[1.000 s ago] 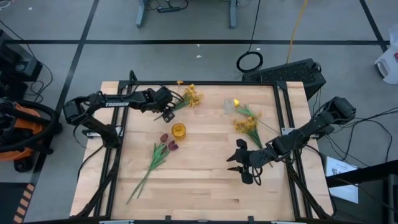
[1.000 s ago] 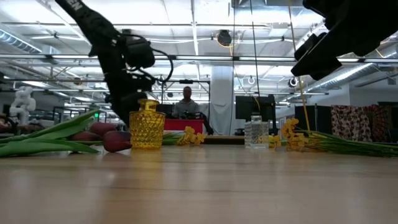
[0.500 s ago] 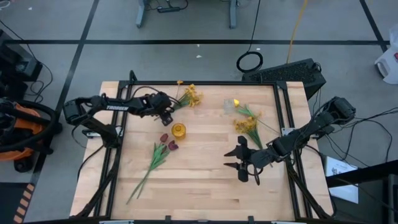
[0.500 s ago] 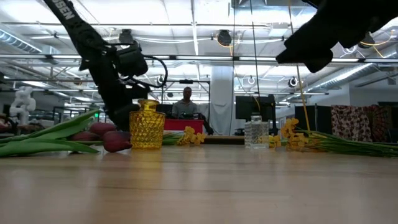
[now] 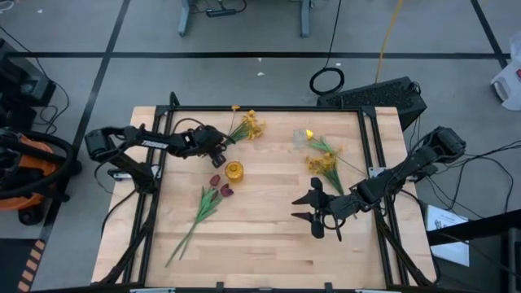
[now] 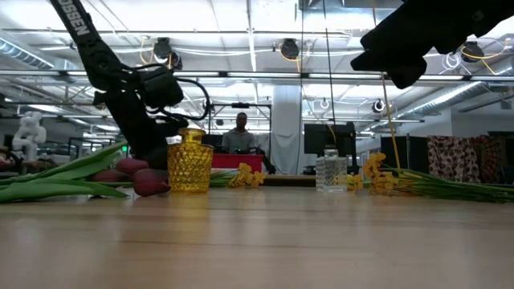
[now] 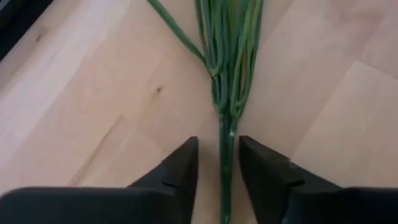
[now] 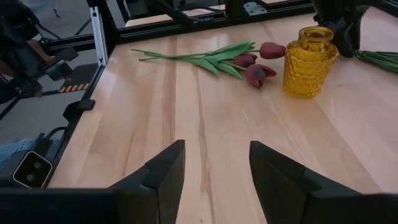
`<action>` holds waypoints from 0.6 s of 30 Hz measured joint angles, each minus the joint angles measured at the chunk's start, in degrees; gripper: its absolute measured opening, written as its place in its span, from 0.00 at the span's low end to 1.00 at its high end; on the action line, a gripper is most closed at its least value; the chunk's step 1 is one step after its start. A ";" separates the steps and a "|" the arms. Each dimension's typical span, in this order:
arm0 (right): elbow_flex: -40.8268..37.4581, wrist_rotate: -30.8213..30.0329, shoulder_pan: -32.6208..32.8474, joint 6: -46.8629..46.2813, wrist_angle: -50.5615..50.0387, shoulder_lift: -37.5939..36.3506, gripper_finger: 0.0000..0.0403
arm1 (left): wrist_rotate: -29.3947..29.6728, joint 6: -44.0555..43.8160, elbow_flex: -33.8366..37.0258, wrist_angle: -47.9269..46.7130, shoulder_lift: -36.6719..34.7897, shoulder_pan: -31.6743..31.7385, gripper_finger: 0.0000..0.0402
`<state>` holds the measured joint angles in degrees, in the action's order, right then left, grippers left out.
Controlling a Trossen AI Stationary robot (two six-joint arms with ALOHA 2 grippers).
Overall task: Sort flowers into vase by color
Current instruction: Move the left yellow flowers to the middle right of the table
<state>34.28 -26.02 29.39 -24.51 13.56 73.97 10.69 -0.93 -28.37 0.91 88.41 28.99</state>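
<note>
Since a second ago my left gripper (image 5: 218,155) has come down onto the yellow spray's stems and the jaws have narrowed around the stems; the wrist view shows the green stems running right between the two fingers (image 7: 180,171), but I can't tell if they're actually pinched yet.

Progress-wise, basically nothing is sorted. The yellow vase (image 5: 234,171) and the clear vase (image 6: 328,169) both look empty. Red tulips (image 5: 218,185) lie flat beside the yellow vase, and the other yellow bunch (image 5: 324,160) lies near the clear one.

My right gripper (image 5: 308,209) hovers over bare table, jaws apart, holding nothing.

From above the clear vase is really hard to make out, and the spray's blossoms are out of the left wrist's view.
</note>
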 joint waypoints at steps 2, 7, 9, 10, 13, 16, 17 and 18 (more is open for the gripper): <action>0.00 0.00 0.00 -0.07 0.00 0.00 0.42 | -0.27 0.00 0.04 0.37 0.10 0.00 0.22; 0.00 0.00 0.00 0.02 -0.02 0.00 0.42 | 0.32 -1.28 0.39 3.81 0.38 -0.03 0.04; 0.00 0.00 0.00 0.02 -0.02 0.00 0.42 | 0.92 -1.53 0.47 6.07 0.54 0.05 0.04; 0.00 0.00 0.00 0.04 -0.03 0.00 0.42 | 1.14 -1.53 0.47 7.03 0.54 0.07 0.04; 0.00 0.02 0.18 0.04 -0.11 0.00 0.42 | 1.67 -1.68 0.44 8.60 0.63 0.11 0.02; 0.00 0.01 0.74 0.16 -0.13 0.00 0.42 | 2.06 -2.21 0.48 9.77 0.15 0.17 0.02; 0.00 -0.11 0.89 0.25 -0.13 0.00 0.42 | 2.39 -2.68 0.49 10.31 -0.22 0.23 0.02; 0.00 -0.66 1.11 0.28 -0.19 0.00 0.42 | 2.45 -2.77 0.49 10.99 -0.85 0.28 0.02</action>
<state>34.28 -26.68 30.50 -24.23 13.37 73.97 13.14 -3.70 -27.88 11.90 87.55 29.28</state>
